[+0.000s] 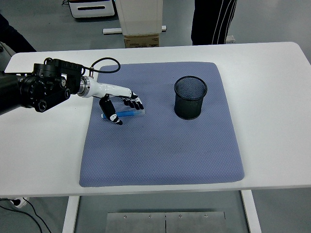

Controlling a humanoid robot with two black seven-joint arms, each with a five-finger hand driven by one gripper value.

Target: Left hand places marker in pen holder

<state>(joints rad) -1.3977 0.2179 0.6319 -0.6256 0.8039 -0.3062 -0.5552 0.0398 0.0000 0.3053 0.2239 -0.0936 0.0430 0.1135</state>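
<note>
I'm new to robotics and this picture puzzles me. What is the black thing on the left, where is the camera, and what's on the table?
The camera sits high on the robot's side, looking down over a white table. The black thing is the robot's left arm, ending in a five-fingered left hand in white and black. A blue-grey mat covers the middle of the table. On it lie a blue marker and, apart to the right, an upright black mesh pen holder. The hand is down over the marker, fingers around it, but the marker lies on the mat; a firm grasp is not clear. The right arm is out of view. A person's legs show at the top.
</note>
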